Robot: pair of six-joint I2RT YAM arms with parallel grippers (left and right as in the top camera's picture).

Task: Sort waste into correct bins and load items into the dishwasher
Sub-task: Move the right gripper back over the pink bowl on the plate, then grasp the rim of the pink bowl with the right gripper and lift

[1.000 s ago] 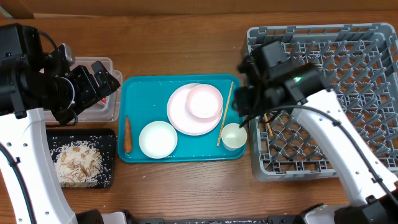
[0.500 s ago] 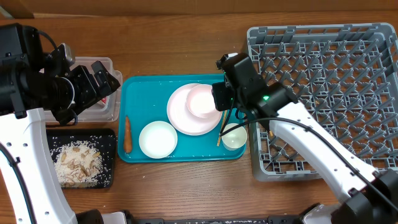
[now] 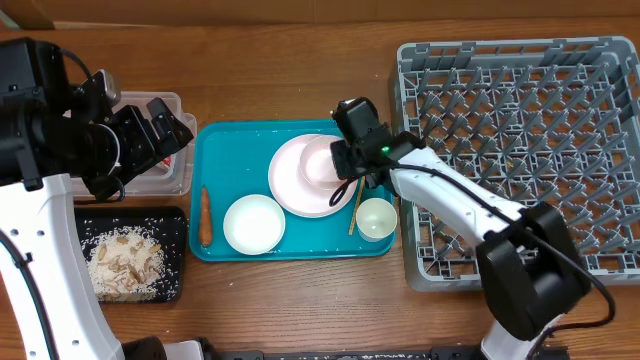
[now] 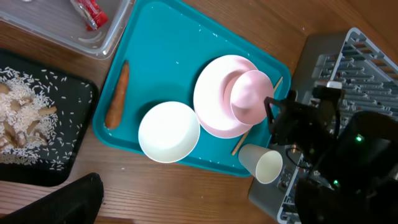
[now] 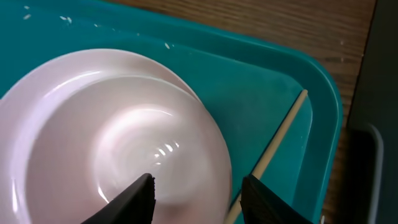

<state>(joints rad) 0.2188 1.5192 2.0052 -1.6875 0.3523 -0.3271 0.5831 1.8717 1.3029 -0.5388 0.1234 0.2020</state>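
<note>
My right gripper is open, its fingers straddling the right rim of a pink bowl that sits on the pinkish plate. A wooden chopstick lies just right of the bowl. A white bowl and the white cup also sit in the teal tray. My left gripper is open and empty over the clear tub, which holds the red-and-white wrapper. Rice scraps lie in the black tray. The tissue is not visible.
The grey dish rack stands at the right, and my right arm reaches out over its left edge. An orange carrot-like stick lies at the teal tray's left side. Bare wood runs along the back and front.
My right gripper has moved left from the dish rack's left edge to over the bowl on the plate. The left arm has not moved.
</note>
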